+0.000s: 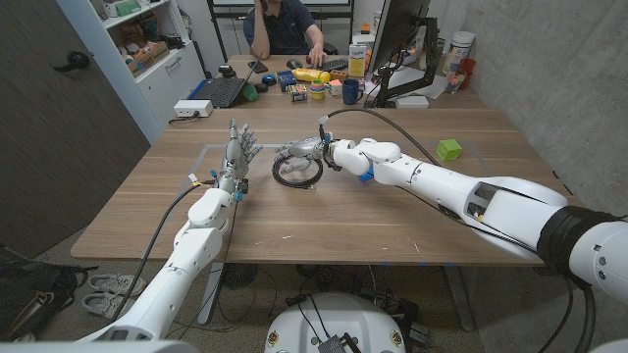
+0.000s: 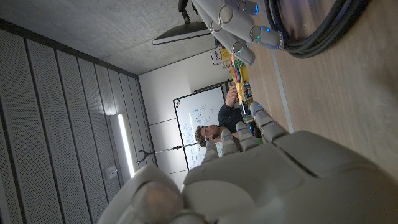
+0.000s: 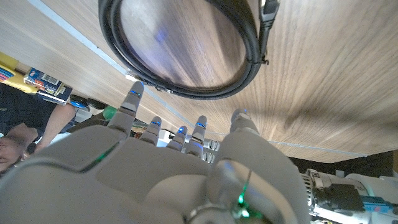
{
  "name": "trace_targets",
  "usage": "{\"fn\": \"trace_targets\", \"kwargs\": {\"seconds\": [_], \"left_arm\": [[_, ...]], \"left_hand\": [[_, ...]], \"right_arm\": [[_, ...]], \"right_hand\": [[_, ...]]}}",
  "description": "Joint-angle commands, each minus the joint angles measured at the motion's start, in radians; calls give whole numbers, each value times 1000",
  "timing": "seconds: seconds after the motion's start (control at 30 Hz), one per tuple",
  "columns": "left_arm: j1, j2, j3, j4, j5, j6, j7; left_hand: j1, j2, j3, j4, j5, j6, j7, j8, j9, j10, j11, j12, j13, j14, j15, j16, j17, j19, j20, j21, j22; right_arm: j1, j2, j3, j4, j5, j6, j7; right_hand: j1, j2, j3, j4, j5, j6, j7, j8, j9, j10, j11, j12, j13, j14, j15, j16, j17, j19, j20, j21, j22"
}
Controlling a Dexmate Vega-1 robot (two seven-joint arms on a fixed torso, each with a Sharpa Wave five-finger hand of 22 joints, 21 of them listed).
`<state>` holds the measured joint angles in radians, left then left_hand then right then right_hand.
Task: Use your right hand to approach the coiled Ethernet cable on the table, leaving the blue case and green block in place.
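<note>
the table [image 1: 324, 221] is warm brown wood with a fine streaked grain, crossed by thin pale tape lines. the coiled ethernet cable [image 1: 297, 171] is black. the green block [image 1: 448, 149] is bright lime green. the right hand [image 1: 302, 150] is light grey with small blue marks at its fingertips [image 3: 135, 91]; the left hand [image 1: 238, 153] is the same light grey. both arms are glossy white. the person [image 1: 287, 24] behind the table wears a dark top.

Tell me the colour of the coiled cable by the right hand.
Black. The cable shows best in the right wrist view, lying on the wooden table.
</note>
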<state>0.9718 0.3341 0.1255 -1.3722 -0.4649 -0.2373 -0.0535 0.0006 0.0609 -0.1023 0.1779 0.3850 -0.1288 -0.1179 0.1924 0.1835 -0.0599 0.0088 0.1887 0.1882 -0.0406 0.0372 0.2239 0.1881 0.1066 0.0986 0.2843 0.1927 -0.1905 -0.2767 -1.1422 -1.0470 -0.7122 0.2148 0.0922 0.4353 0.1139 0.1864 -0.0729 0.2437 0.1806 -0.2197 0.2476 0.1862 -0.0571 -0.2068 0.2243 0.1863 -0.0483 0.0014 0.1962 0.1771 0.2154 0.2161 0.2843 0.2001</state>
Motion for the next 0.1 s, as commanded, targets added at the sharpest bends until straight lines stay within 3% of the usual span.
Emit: {"fn": "trace_targets", "kwargs": {"seconds": [0.03,0.1], "left_arm": [[-20,-1,-2,35,-11,-14,-23],[-24,-1,-1,43,-13,-17,-29]], "left_hand": [[4,78,-10,1,6,-8,3,1,5,-4,-3,4,6,1,2,-4,5,9,5,-1,4],[4,78,-10,1,6,-8,2,1,5,-4,-3,4,6,2,1,-3,5,10,5,-1,4]], "right_arm": [[10,13,-9,19,6,-5,1],[11,14,-10,19,9,-6,5]], "right_hand": [[-10,-1,-6,2,7,5,-2,-5,1,-1,3,-7,1,-5,-13,0,0,5,2,-4,3],[-12,-1,-7,3,7,5,-2,-6,1,0,3,-8,1,-5,-15,-1,0,5,2,-4,3]]}}
